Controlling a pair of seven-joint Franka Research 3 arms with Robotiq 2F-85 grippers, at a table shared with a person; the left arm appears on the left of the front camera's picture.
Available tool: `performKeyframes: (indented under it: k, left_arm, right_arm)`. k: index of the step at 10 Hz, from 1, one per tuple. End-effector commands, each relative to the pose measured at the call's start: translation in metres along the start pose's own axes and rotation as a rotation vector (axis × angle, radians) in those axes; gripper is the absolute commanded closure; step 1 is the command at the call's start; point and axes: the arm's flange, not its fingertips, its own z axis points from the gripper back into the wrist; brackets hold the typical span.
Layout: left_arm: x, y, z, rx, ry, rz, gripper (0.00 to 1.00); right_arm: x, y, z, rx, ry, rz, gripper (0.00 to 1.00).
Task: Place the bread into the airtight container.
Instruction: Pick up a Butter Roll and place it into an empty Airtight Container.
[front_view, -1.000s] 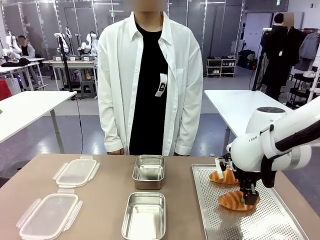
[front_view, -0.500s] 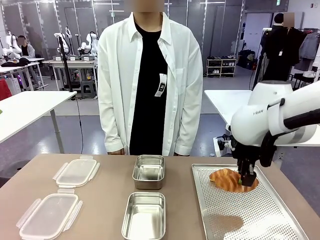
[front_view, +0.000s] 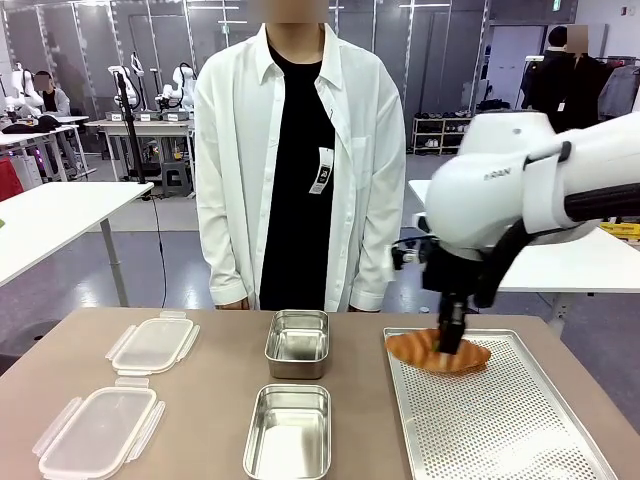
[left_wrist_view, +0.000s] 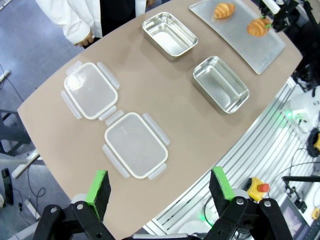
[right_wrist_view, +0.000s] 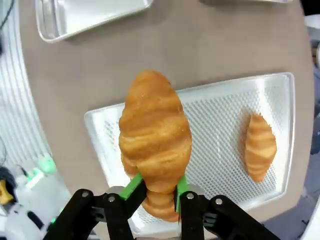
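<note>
White glossy right arm (front_view: 530, 190), small grey lettering (front_view: 497, 173), black right gripper (right_wrist_view: 157, 186), green pads (right_wrist_view: 132, 186)

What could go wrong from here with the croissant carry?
1. The right hand pinches the croissant off-centre, and the longer part overhangs the pads. It may tilt, tear or slip on the way.
2. It sticks out past both sides of the hand, so if it is lowered askew, an end could catch the rim of a steel container.

Steel container (right_wrist_view: 90, 15) partly beyond right wrist view's top edge.
</note>
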Motion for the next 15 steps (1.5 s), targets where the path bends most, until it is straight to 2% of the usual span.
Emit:
performKeyframes:
  k: [1,3,6,9,10,15]
  left_arm:
    - [0.0,0.001,0.001,-0.007,0.0,-0.018,0.0]
    - [0.0,0.001,0.001,-0.007,0.0,-0.018,0.0]
    - [0.0,0.001,0.001,-0.007,0.0,-0.018,0.0]
    - [0.0,0.001,0.001,-0.007,0.0,-0.018,0.0]
    - [0.0,0.001,0.001,-0.007,0.0,-0.018,0.0]
    - [0.0,0.001,0.001,-0.007,0.0,-0.018,0.0]
  right_arm:
    - [0.047,0.029,0.001,0.022,-0.031,-0.056,0.74]
    - [0.094,0.063,-0.01,0.024,-0.04,-0.056,0.74]
    - [0.139,0.096,-0.033,0.021,-0.044,-0.103,0.74]
    - [0.155,0.116,-0.045,0.008,-0.051,-0.122,0.74]
    - [0.143,0.109,-0.042,0.038,-0.044,-0.076,0.74]
    - [0.143,0.109,-0.042,0.038,-0.044,-0.076,0.74]
